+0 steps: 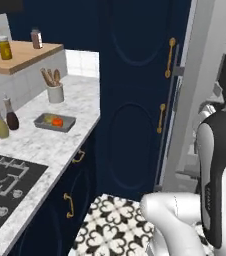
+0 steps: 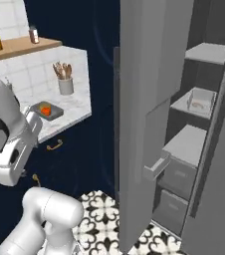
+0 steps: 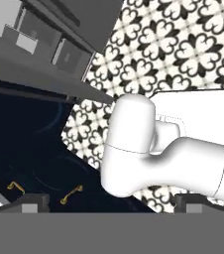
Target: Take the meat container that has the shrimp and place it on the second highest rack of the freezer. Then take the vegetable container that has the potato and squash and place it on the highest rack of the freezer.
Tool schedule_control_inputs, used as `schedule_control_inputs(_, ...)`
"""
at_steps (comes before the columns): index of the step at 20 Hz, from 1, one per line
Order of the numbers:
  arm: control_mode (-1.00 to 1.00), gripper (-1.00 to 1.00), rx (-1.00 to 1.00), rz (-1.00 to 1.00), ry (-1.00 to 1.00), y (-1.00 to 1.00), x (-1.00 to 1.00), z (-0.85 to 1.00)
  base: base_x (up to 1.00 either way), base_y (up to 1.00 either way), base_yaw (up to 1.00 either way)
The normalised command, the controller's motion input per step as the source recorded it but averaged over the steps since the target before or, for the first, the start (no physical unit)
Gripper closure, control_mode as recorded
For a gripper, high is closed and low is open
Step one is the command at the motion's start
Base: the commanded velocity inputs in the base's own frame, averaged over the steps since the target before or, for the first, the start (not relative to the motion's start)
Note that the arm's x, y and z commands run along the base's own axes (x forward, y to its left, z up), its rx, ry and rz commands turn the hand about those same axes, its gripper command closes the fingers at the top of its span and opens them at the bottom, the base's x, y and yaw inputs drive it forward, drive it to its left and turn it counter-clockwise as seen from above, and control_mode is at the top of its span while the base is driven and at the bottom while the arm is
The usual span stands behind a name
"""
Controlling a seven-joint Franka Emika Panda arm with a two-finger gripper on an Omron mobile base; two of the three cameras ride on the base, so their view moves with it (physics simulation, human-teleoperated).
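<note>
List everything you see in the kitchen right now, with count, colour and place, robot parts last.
Tray with potato and squash: one, grey, on the counter.
Tray with shrimp: one, pale grey, second shelf from the top in the freezer.
Top shelf: one, light grey, bare.
Utensil cup: one, white, counter corner.
Bottles: two, beside the stove.
Jars: two, on the wooden shelf.
Cabinets: navy, gold handles.
Floor: patterned tile.
Claw: one, dark tips, open.

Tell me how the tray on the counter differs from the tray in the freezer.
The counter tray sits on the marble counter and holds the potato and squash. The freezer tray sits on the second highest rack with a small pale orange piece inside. Both are shallow grey rectangles.
</note>
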Motion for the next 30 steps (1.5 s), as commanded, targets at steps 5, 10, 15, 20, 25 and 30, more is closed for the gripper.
schedule_control_inputs(5,1.00,-1.00,0.00,0.00,0.00,0.00,0.00,0.00,0.00,0.99,0.72)
schedule_control_inputs(10,1.00,-1.00,0.00,0.00,0.00,0.00,0.00,0.00,0.28,0.40,0.77)
schedule_control_inputs(15,1.00,-1.00,0.00,0.00,0.00,0.00,0.00,0.00,0.20,0.00,0.62)
schedule_control_inputs(20,1.00,-1.00,0.00,0.00,0.00,0.00,0.00,0.00,0.28,0.06,0.56)
schedule_control_inputs(25,1.00,-1.00,0.00,0.00,0.00,0.00,0.00,0.00,0.70,0.34,0.40)
schedule_control_inputs(30,1.00,-1.00,0.00,0.00,0.00,0.00,0.00,0.00,0.19,-0.41,0.23)
